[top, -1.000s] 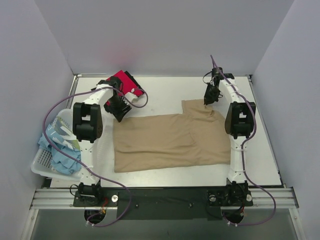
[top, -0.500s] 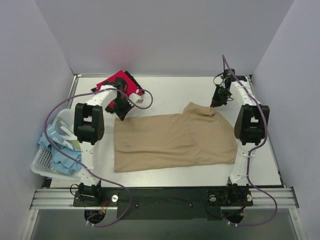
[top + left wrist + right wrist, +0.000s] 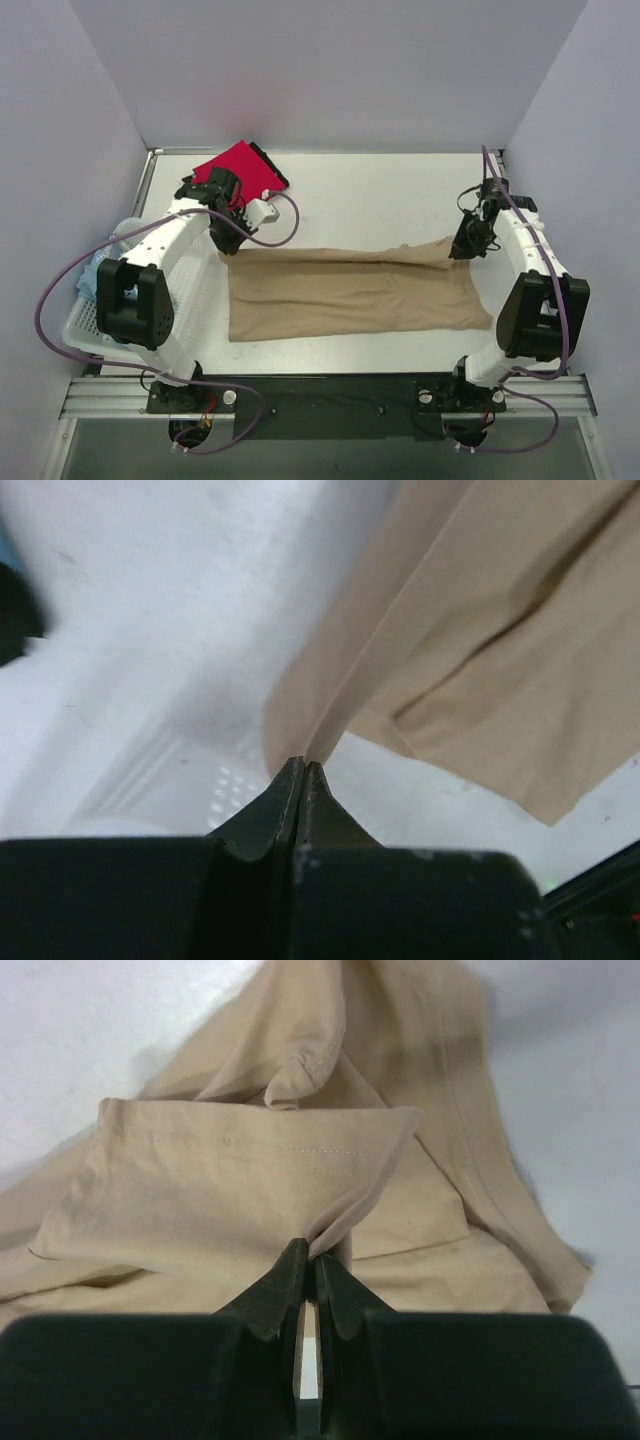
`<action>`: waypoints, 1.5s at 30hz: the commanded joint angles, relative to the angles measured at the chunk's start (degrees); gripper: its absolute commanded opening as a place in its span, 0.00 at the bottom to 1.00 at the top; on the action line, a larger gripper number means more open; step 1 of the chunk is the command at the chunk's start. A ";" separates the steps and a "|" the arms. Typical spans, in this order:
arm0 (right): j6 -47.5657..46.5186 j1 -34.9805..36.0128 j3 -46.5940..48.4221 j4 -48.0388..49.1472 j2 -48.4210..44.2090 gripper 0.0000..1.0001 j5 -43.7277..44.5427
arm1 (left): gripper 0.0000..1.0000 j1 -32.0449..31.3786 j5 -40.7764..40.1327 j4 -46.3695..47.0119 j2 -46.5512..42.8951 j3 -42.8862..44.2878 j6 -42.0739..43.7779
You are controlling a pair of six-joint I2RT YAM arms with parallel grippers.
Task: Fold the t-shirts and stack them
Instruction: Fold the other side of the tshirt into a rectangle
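Our left gripper (image 3: 302, 765) is clamped tight on the far left edge of the tan t-shirt (image 3: 350, 295), and our right gripper (image 3: 308, 1250) pinches its far right edge. The shirt lies stretched across the middle of the table (image 3: 380, 195). A red t-shirt (image 3: 240, 168) sits at the far left corner.

The left arm (image 3: 165, 235) and right arm (image 3: 526, 237) have white links, chunky black joints and looping purple cables (image 3: 39, 308); the fingers (image 3: 255, 825) are matte black wedges.

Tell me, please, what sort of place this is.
Probably a robotics lab test cell: plain walls around a white table, the left arm and right arm bolted to an aluminium rail.
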 commanded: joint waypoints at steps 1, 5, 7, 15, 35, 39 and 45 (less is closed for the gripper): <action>2.56 -0.51 -7.14 0.66 -3.15 0.00 -0.34 | 0.00 -1.51 -1.13 2.78 -2.13 -8.58 4.00; 4.85 -1.03 -11.98 2.16 -2.01 0.00 0.95 | 0.00 -3.36 -2.53 6.99 -3.89 -14.91 6.38; 4.77 -1.30 -12.60 2.08 -1.57 0.00 2.96 | 0.00 -3.27 -4.46 9.63 -4.33 -16.50 6.39; 6.17 -1.30 -13.22 2.08 -1.74 0.00 4.38 | 0.00 -4.59 -6.14 13.33 -5.39 -19.40 8.32; 6.52 -3.41 -14.53 -2.14 -2.54 0.14 6.76 | 0.38 -4.85 0.36 1.14 -5.30 -17.82 9.19; 6.87 -4.20 -14.63 -2.14 -3.77 0.39 8.60 | 0.77 -4.85 3.96 -7.03 -5.65 -13.62 12.35; 3.19 2.28 -9.28 -0.65 -9.92 0.29 11.32 | 0.70 -5.03 9.94 -6.74 -5.48 -7.10 9.23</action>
